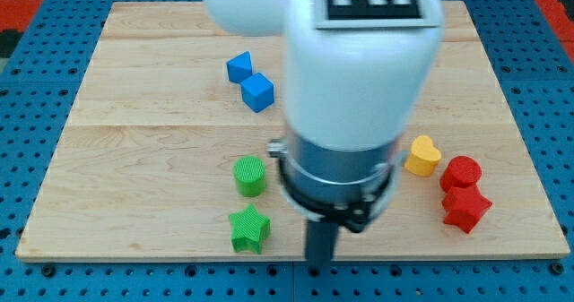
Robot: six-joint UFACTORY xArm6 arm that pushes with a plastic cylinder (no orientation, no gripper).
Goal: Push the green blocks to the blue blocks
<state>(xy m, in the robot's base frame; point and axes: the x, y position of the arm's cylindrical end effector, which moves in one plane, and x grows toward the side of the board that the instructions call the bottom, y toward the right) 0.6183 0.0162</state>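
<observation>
A green cylinder [250,176] stands left of the view's middle, and a green star [249,228] lies just below it near the board's bottom edge. Two blue blocks sit together near the view's top: a blue triangular block [239,67] and a blue cube [257,92] touching it at its lower right. My dark rod comes down from the white arm, and my tip [320,266] is at the board's bottom edge, to the right of the green star and apart from it.
A yellow heart [422,155] lies at the view's right. A red cylinder [461,173] and a red star [465,208] sit right of it. The white arm body [359,78] hides the board's middle. The wooden board [134,114] is ringed by blue pegboard.
</observation>
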